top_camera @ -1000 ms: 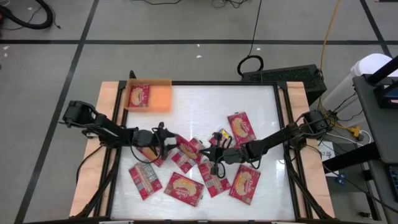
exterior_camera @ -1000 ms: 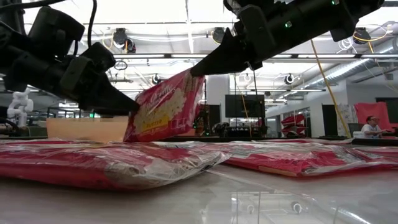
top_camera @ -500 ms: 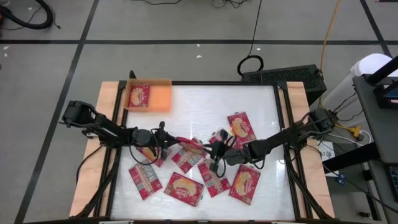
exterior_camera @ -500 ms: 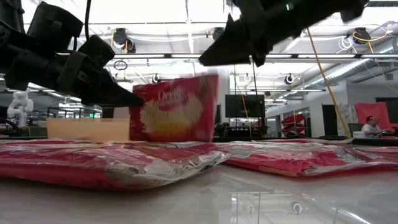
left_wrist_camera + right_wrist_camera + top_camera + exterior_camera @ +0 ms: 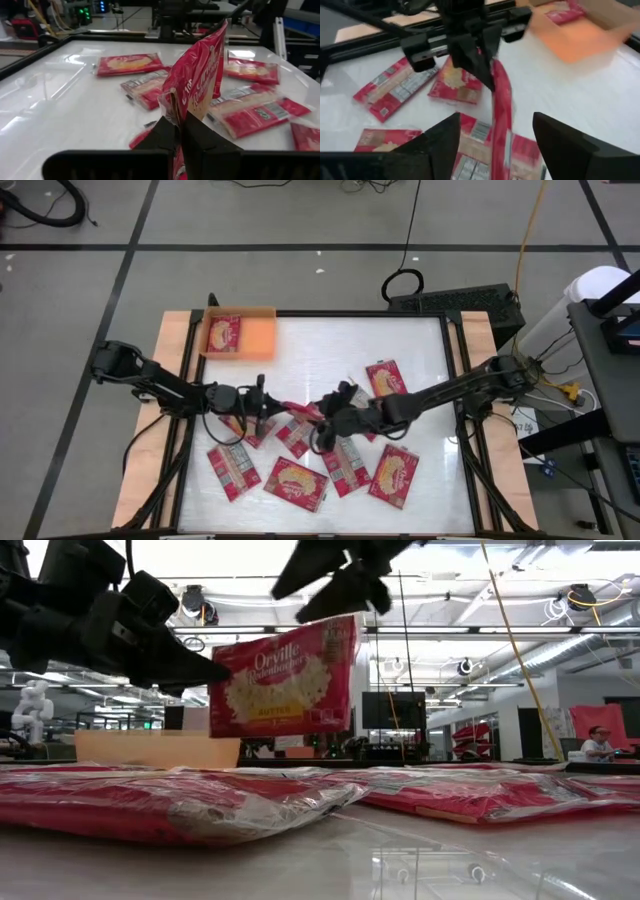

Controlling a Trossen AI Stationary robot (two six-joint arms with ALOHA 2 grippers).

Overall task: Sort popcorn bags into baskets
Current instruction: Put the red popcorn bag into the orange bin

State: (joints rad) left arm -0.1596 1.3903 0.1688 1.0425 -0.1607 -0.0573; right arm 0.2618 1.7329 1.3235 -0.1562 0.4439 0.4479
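While the left tool (image 5: 179,131) pinches an upright popcorn bag (image 5: 196,75), the right tool (image 5: 495,145) gapes.

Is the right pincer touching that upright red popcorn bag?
Apart. The right wrist view shows the right pincer open, the popcorn bag between its fingers untouched.

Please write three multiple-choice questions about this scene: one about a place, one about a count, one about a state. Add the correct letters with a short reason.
1. Where is the orange tray?
A. far left corner of the table
B. near right corner
C. table centre

2. How many popcorn bags lie in the tray?
A. none
B. one
C. three

3. What is the state of the lifted bag?
A. flat on the table
B. held upright in the air
C. inside the tray

Key: 1 A, the high view shows it there. 2 B, a single packet lies in it. 3 B, the left claw pinches its edge; the right claw is open around it.
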